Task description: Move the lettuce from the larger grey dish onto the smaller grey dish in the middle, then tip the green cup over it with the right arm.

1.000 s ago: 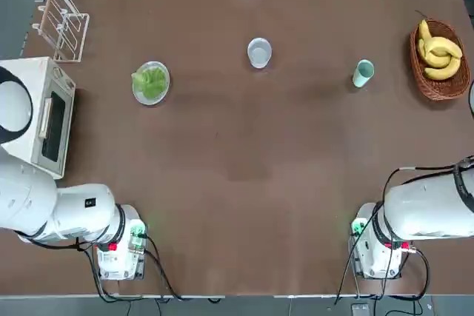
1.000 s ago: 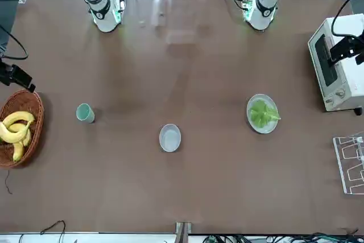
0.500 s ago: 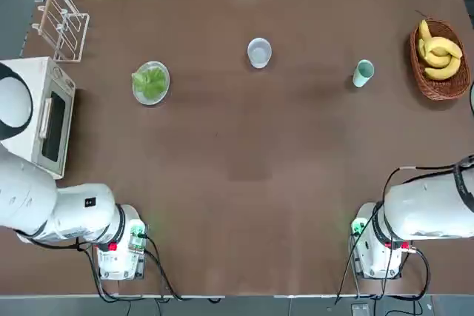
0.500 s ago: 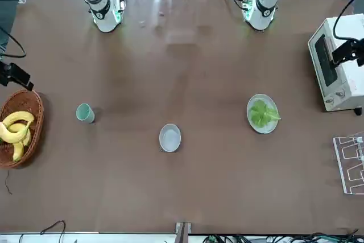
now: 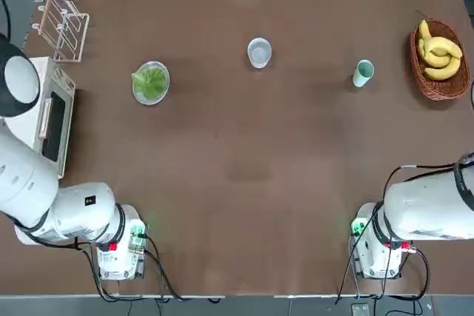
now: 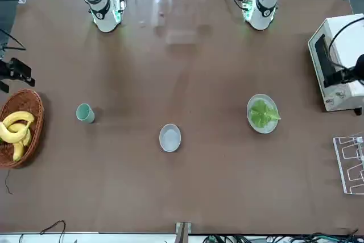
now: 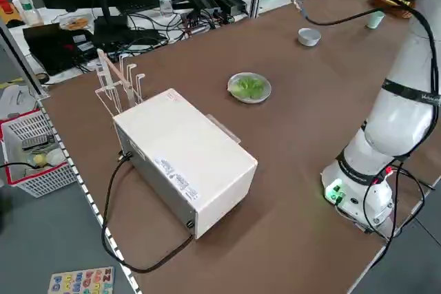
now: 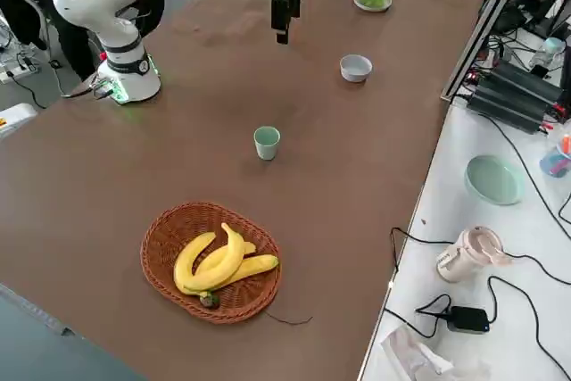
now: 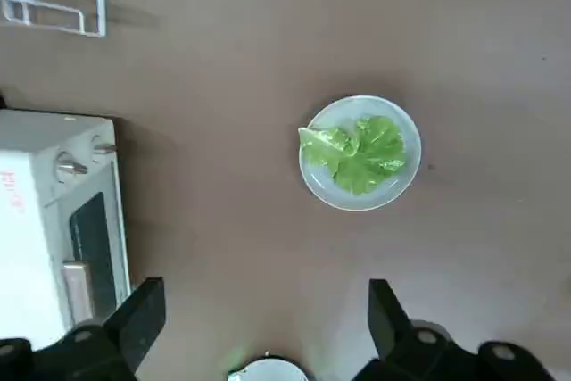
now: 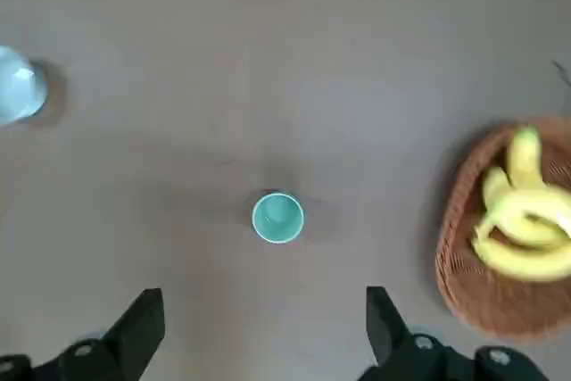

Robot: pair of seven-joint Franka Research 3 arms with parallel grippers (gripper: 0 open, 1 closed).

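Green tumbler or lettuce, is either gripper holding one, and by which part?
Neither: the left gripper's and right gripper's open fingers hold nothing; the frilly bright-green lettuce and pale-green tumbler stand clear.

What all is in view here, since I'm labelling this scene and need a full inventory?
lettuce: one, green, on plate
plate: one, light grey, table's far left
bowl: one, light grey, far middle
cup: one, mint green, right of bowl
basket: one, brown, far right
bananas: several, yellow, in basket
oven: one, white, left edge
rack: one, white, beyond oven
left tool, right tool: two, black, above table
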